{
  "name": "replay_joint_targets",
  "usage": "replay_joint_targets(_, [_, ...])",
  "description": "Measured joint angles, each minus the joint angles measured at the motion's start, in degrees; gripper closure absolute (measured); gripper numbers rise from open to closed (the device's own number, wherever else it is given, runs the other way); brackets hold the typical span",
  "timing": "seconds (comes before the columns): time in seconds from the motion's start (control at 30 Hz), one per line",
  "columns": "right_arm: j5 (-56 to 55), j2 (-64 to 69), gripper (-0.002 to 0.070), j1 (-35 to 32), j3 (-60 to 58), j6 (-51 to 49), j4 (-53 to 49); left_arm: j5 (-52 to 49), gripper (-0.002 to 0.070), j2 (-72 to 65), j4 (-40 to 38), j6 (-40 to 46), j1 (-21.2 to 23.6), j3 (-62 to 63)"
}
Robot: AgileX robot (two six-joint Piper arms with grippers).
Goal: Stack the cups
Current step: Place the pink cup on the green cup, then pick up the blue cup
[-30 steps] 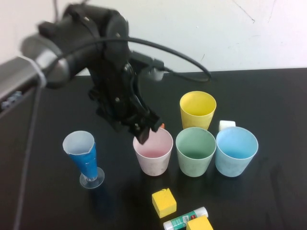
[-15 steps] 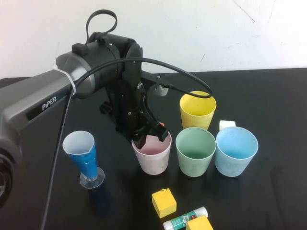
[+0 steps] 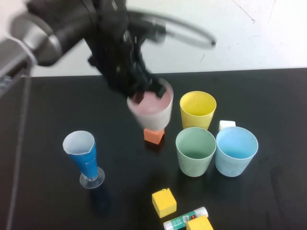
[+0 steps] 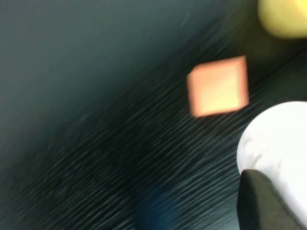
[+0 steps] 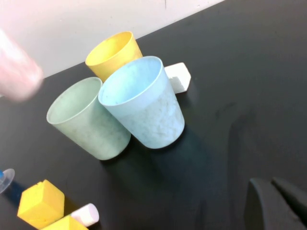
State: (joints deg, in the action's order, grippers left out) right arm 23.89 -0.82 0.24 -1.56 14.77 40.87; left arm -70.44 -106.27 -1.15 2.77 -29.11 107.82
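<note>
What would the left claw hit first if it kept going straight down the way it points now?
Probably the orange block on the black table: the left claw, gripping the raised pink cup, hangs roughly above it, though depth is unclear.

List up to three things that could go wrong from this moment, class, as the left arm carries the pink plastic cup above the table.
1. The left gripper pinches only the rim of the pale pink plastic tumbler, and the view is motion-blurred; the tumbler could slip and drop onto the small orange block.
2. The yellow plastic tumbler stands close beside the carried one; a sideways swing could knock it over.
3. The right gripper sits well away from the light blue plastic tumbler; moving it in close could nudge that tumbler.
</note>
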Motion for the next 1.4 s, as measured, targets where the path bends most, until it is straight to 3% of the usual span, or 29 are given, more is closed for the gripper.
replay_joint_targets(0.4, [0.0, 0.0, 0.0679, 0.0, 0.0, 0.6, 0.0, -0.8, 0.0668, -0.4, -5.2, 1.6, -7.8, 3.8])
replay_joint_targets(0.77, [0.0, 0.0, 0.0679, 0.0, 0.0, 0.6, 0.3, -0.7, 0.0659, -7.2, -4.0, 1.7, -8.3, 3.8])
replay_joint_targets(0.87, [0.0, 0.0, 0.0679, 0.0, 0.0, 0.6, 0.6, -0.1, 0.0587, -8.0, -4.0, 1.8, -8.3, 3.8])
replay_joint_targets(1.03, [-0.2, 0.0, 0.0679, 0.0, 0.0, 0.7, 0.8, 1.3, 0.0363, -8.2, -3.6, 1.8, -8.3, 4.1])
replay_joint_targets(1.1, [-0.2, 0.0, 0.0679, 0.0, 0.0, 0.7, 0.9, 1.4, 0.0337, -8.1, -2.1, 1.6, -8.3, 4.8])
replay_joint_targets(1.17, [-0.2, 0.0, 0.0679, 0.0, 0.0, 0.8, 1.4, 1.4, 0.0365, -7.5, -0.1, 1.3, -8.3, 5.2])
replay_joint_targets(1.3, [0.8, 0.0, 0.0679, 0.0, 0.8, 1.6, 1.6, 1.6, 0.0563, -3.0, 4.4, 0.7, -8.3, 5.5])
replay_joint_targets(1.4, [1.3, 0.1, 0.0679, 0.0, 5.7, 3.9, 0.6, 1.6, 0.0644, 3.0, 5.8, 0.7, -8.3, 5.5])
